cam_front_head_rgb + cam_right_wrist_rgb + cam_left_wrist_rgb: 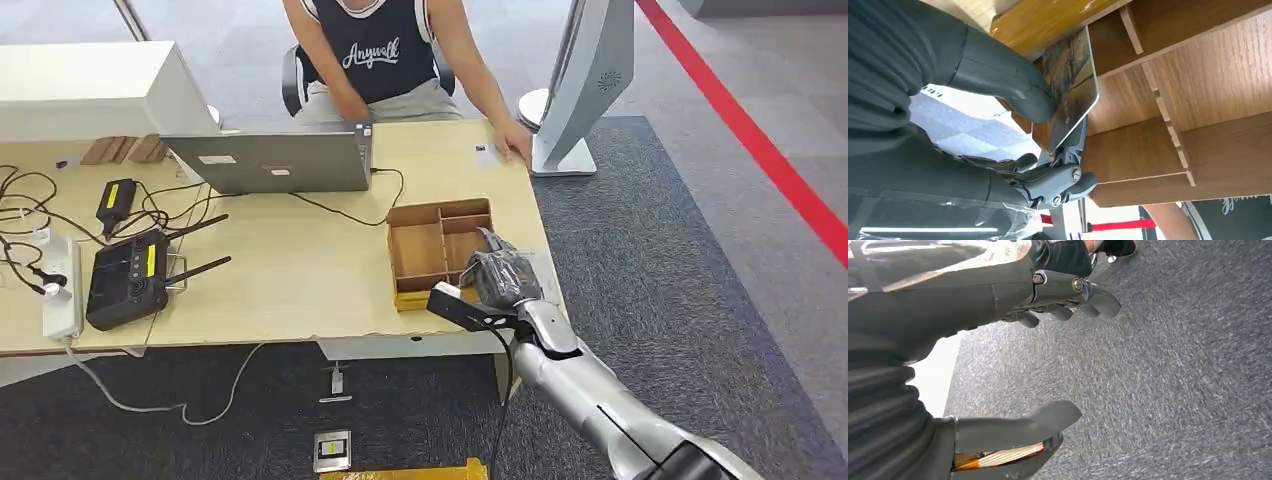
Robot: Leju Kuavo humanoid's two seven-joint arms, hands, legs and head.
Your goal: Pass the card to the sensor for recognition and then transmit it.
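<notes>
My right hand (pixel 500 275) hangs over the right side of the wooden compartment tray (pixel 440 212) near the table's front right corner. In the right wrist view its thumb (pixel 1013 90) and a finger pinch a glossy card (pixel 1070 85) with a dark tree picture, tilted on edge just above the tray's dividers (pixel 1158 95). My left hand (pixel 948 305) hangs over grey carpet, its fingers (pixel 1063 310) and thumb (pixel 1023 425) apart with nothing between them. A small white flat device (pixel 487 153) lies at the table's far right edge.
A person (pixel 385 50) sits across the table, one hand (pixel 512 140) resting by the white device. A laptop (pixel 270 160), a black controller with antennas (pixel 130 275), cables and a power strip (pixel 60 290) fill the left. A white kiosk stand (pixel 590 70) rises beyond the right edge.
</notes>
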